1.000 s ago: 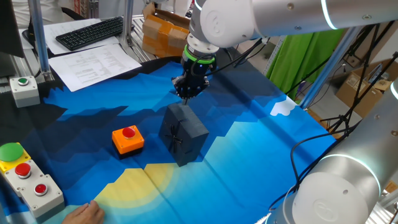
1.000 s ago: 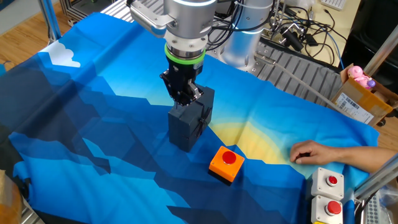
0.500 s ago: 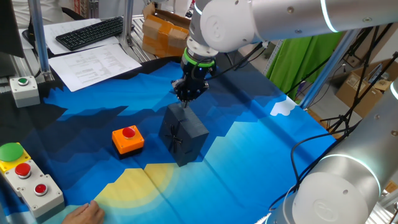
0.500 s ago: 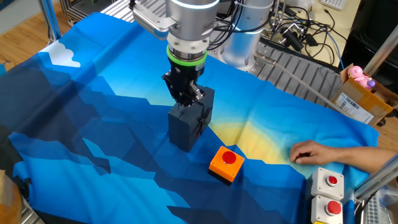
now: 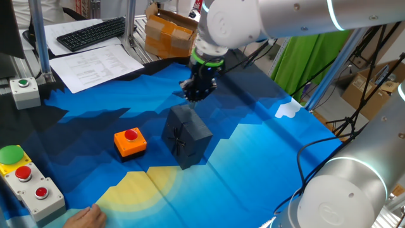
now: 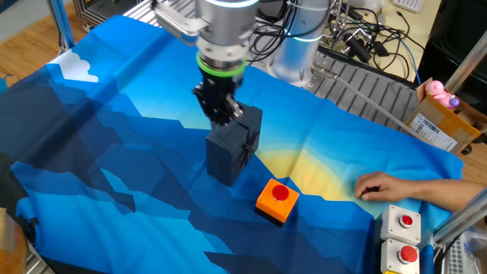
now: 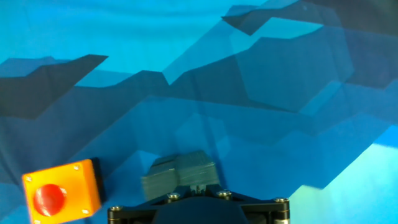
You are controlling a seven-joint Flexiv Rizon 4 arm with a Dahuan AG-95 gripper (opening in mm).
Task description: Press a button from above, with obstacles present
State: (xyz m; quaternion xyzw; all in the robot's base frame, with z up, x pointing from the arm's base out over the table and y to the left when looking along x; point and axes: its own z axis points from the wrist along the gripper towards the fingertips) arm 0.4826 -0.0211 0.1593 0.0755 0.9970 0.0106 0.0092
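The button (image 5: pixel 131 135) is small, round and red on a square orange box, and stands on the blue cloth left of the obstacle. It also shows in the other fixed view (image 6: pixel 280 193) and at the lower left of the hand view (image 7: pixel 50 196). The obstacle, a dark grey-black block (image 5: pixel 185 134), stands upright beside it and also shows in the other fixed view (image 6: pixel 232 148) and the hand view (image 7: pixel 180 174). My gripper (image 5: pixel 198 96) hangs just above the block's far top edge, fingers pointing down and shut with nothing between them; it also shows in the other fixed view (image 6: pixel 220 116).
A grey panel with red and green buttons (image 5: pixel 25 180) sits at the cloth's near left, and a grey box with a green button (image 5: pixel 24 90) lies further back. A person's hand (image 6: pixel 380 186) rests on the cloth near the panel. A keyboard (image 5: pixel 92 33) and papers lie behind.
My gripper has shifted a little sideways over the block's far edge, away from the orange button box. The block, the button and the hand have not moved.
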